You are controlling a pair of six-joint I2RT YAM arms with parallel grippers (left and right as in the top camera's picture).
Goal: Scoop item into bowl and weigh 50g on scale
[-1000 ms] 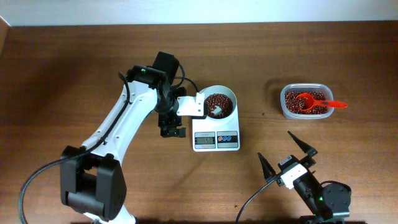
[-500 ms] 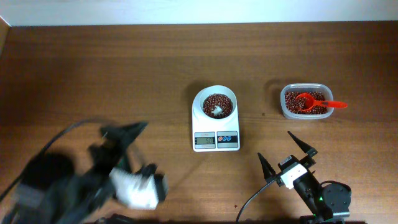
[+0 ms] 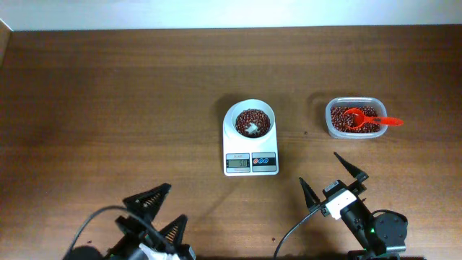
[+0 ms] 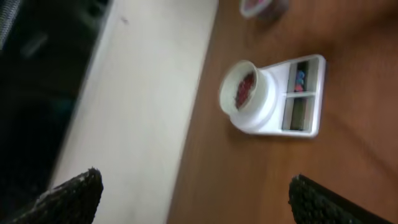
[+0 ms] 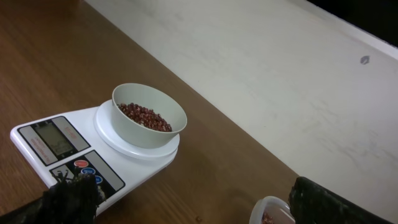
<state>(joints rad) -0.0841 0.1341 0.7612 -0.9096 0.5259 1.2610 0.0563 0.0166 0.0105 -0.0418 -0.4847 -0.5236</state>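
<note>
Black fingers marked the near edge of the wooden table (image 3: 108,87). The left gripper (image 3: 177,202) and the right gripper (image 3: 318,167) both stood spread wide, holding nothing, well apart from everything else. Beyond them sat the white digital scale (image 3: 250,160), its display and buttons facing the arms. On its platform rested the white bowl (image 3: 231,121), with red beans (image 3: 253,117) inside and a pale patch showing among them. Farther right stood a clear plastic tub (image 3: 328,124) of more beans — an orange-red scoop (image 3: 359,118) lay in it, handle over the right rim.
</note>
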